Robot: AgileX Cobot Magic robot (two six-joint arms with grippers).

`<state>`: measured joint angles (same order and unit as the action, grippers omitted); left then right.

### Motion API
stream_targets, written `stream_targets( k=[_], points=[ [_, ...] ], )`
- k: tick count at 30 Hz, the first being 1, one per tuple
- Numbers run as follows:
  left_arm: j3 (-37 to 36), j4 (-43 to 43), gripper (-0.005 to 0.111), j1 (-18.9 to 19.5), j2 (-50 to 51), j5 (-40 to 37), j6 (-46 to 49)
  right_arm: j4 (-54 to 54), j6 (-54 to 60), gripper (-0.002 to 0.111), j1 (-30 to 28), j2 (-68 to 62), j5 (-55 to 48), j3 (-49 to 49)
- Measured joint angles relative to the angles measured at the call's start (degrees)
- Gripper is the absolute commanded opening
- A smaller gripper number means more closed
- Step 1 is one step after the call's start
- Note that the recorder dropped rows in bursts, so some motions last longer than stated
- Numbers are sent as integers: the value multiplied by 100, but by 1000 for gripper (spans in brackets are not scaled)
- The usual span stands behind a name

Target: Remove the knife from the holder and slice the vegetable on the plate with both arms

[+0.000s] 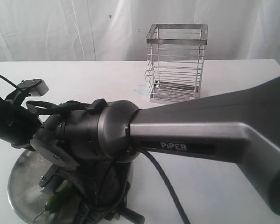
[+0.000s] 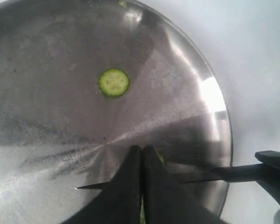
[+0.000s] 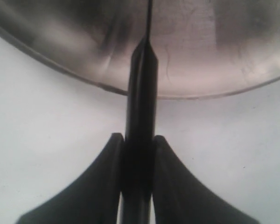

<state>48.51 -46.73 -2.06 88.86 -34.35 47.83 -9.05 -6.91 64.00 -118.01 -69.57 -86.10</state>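
Right gripper (image 3: 137,138) pinches the knife (image 3: 141,93) over the plate (image 3: 200,56); its blade could strike the pressed-together left gripper (image 2: 141,149) beside the cucumber (image 1: 59,199).

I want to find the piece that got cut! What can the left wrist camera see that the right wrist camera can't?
Only the left wrist view shows the round green slice and the shut left gripper. Both wrist views show the knife handle clamped in the right gripper. Both show the plate, the knife and the white table.
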Motion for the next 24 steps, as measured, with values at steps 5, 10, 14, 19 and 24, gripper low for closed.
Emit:
stream_targets(
  k=[5, 10, 14, 19, 24],
  points=[
    [0, 13, 0, 0, -49, -56, 0, 171, 0, 0, 0, 0, 0, 48],
    [0, 20, 0, 0, -49, -200, 0, 288, 0, 0, 0, 10, 12, 338],
    [0, 20, 0, 0, -49, -248, 0, 386, 0, 0, 0, 9, 13, 485],
    [0, 20, 0, 0, -49, -269, 0, 409, 0, 0, 0, 21, 13, 516],
    [0, 20, 0, 0, -49, -284, 0, 395, 0, 0, 0, 163, 3, 516]
  ],
)
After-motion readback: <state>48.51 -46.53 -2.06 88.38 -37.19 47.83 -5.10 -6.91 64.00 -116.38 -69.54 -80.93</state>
